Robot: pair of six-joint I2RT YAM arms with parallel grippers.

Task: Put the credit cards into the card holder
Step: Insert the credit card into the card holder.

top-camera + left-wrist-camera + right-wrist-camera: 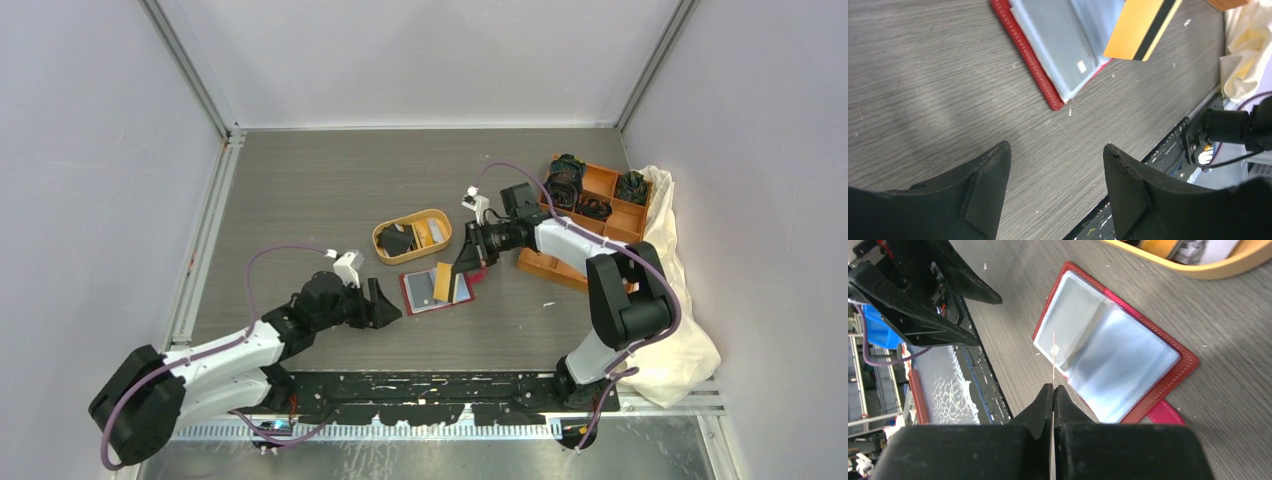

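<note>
The grey wood-grain table (300,200) carries everything. A crumpled white cloth (680,330) lies well behind the right gripper (1053,387), beside that arm's base. The orange plastic box with square compartments (600,182) has dark coiled bands in it and sits behind the same gripper, partly under its forearm. The orange oval tray (412,214) lies near the right gripper's tip, to one side, and holds a black card (398,240) and something yellowish. The red folding wallet with pale blue-grey lining (1108,355) lies open and flat just beneath the right gripper's fingertips. It is ahead of the left gripper (1058,147) and apart from it. The right gripper's jaws are pressed together on a thin yellow-orange card with a black stripe (1135,27), held on edge above the wallet's lining. I cannot tell whether the card touches the lining. The left gripper's jaws stand apart with nothing between them, low over bare table.
</note>
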